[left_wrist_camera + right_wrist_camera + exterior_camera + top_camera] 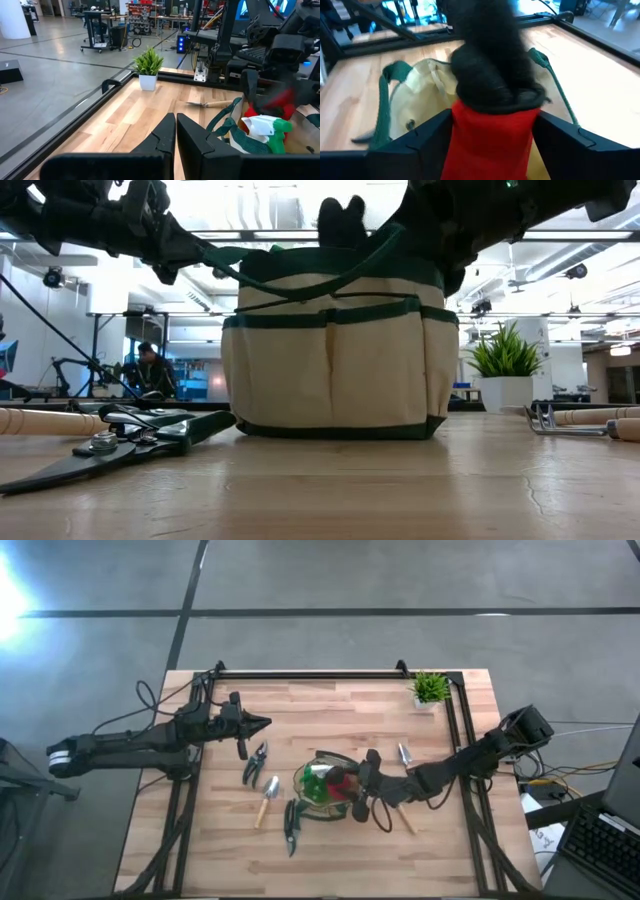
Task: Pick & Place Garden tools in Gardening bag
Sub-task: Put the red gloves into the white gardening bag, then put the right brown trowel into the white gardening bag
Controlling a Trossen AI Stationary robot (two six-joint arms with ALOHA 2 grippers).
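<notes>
Bag [322,790] directly beneath right gripper [357,786], which clamps red-and-black piece [487,135] over bag's right rim, long axis upright. Left gripper [262,723] closed, parked well apart.

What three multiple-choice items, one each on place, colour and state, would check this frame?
1. Where is the potted plant?
A. at a far table corner on the right arm's side
B. inside the bag
C. beside the shears

2. What colour is the spray bottle in the gardening bag?
A. blue
B. green and white
C. yellow

3. What is the right gripper doing?
A. hanging open and empty
B. gripping a trowel
C. gripping the red-and-black piece over the bag

Key: 1 A, the high view shows it there. 2 B, the left wrist view shows it. 3 C, the right wrist view shows the fingers clamping it.
</notes>
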